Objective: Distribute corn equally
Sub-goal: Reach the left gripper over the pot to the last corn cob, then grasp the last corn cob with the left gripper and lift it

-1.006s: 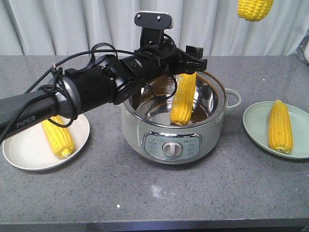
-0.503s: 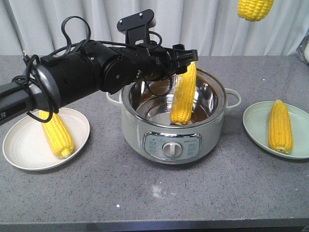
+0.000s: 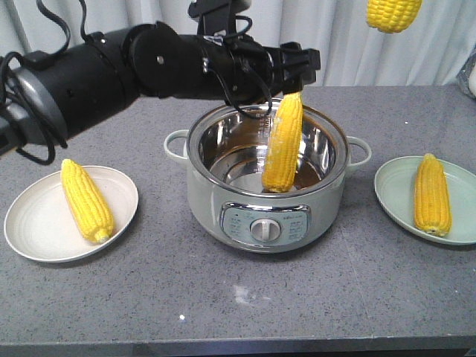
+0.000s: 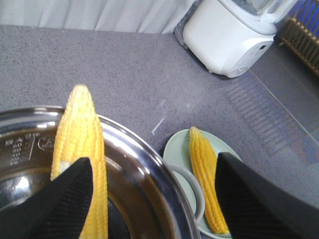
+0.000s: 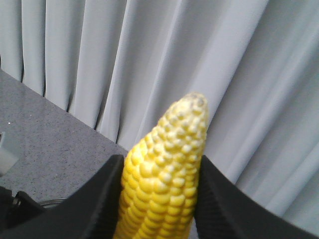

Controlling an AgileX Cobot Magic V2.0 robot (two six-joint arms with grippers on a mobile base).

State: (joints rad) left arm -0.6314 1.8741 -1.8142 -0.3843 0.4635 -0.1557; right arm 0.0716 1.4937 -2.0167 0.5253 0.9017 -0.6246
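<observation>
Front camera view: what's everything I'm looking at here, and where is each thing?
corn: four, yellow; one leaning in the pot, one on each plate, one held high at upper right
pot: one, pale green with steel inside; table centre
plates: two; white at left, pale green at right
appliance: one, white; seen only from the left wrist
table: one, speckled grey
curtain: pale grey, behind
left fingers: black, open, by the leaning cob's tip
right fingers: black, shut on the raised cob

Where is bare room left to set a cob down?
Bare: the counter strip in front of the electric pot, and the free half of the white plate and green plate. Crowded: the pot, where a cob leans by the left gripper.
</observation>
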